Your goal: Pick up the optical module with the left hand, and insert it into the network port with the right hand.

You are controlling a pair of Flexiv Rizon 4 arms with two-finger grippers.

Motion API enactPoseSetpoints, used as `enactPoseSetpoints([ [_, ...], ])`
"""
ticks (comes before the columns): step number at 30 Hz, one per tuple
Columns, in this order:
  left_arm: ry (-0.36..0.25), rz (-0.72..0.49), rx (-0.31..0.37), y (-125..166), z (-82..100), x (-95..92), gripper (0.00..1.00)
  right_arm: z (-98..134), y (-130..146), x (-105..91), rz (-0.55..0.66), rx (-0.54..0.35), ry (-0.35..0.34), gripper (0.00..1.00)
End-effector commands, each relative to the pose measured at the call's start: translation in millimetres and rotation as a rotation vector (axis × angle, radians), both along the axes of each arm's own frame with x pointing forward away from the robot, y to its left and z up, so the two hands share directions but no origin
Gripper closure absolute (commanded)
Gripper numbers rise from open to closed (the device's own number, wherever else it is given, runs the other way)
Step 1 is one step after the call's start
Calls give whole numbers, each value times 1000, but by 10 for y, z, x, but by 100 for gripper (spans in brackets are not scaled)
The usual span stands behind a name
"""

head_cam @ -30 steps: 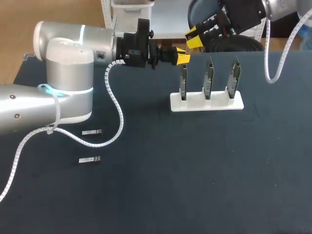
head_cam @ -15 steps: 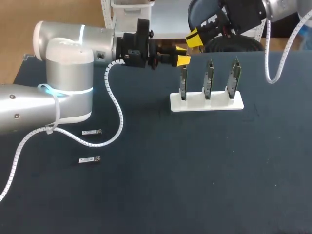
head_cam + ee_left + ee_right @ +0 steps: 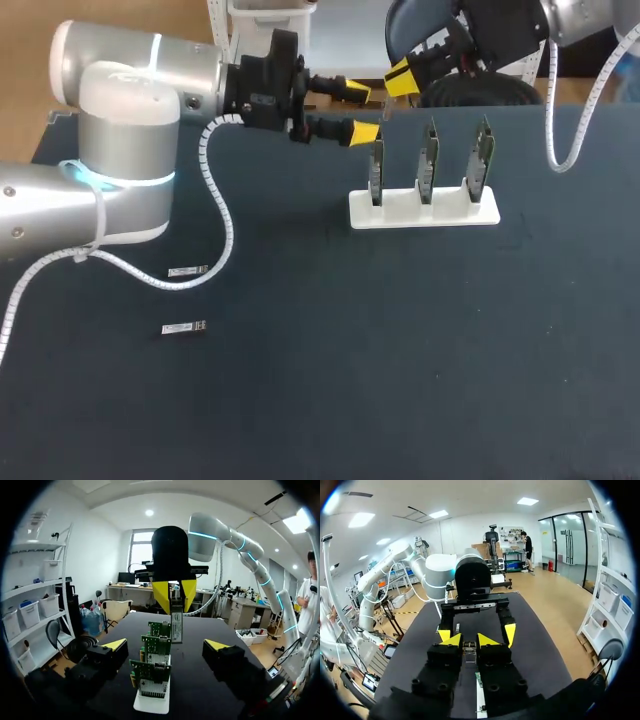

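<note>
Where the dark table [image 3: 400,380] lies nearest, one loose module [image 3: 184,327] rests flat with a second loose module [image 3: 188,271] just behind it, both well apart from the arms. Farther on, a white stand [image 3: 423,208] holds three green boards [image 3: 428,160] upright in a row. By its left end the left gripper [image 3: 361,112] hovers with fingers spread wide, grasping nothing. Farthest back, the right gripper [image 3: 399,78] has its yellow tips pinched on the optical module [image 3: 176,622], which hangs down from them above the boards, ahead of the left gripper's spread fingers.
</note>
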State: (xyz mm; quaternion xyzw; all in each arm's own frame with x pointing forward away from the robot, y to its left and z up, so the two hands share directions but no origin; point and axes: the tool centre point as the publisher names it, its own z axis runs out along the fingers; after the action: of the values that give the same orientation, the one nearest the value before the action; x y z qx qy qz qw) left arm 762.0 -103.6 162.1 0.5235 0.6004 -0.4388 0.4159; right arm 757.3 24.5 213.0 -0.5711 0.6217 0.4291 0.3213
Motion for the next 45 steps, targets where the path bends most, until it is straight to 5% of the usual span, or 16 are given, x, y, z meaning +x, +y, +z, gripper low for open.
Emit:
enactPoseSetpoints([
  [1, 16, -5, 56, 82, -45, -32, 0, -7, 2, 10, 1, 6, -2, 100],
  [21, 82, -52, 247, 116, -416, 84, 0, -3, -67, 33, -8, 3, -7, 100],
  [45, 69, -64, 289, 153, -485, 70, 0, -26, -58, 21, 5, -7, -9, 100],
])
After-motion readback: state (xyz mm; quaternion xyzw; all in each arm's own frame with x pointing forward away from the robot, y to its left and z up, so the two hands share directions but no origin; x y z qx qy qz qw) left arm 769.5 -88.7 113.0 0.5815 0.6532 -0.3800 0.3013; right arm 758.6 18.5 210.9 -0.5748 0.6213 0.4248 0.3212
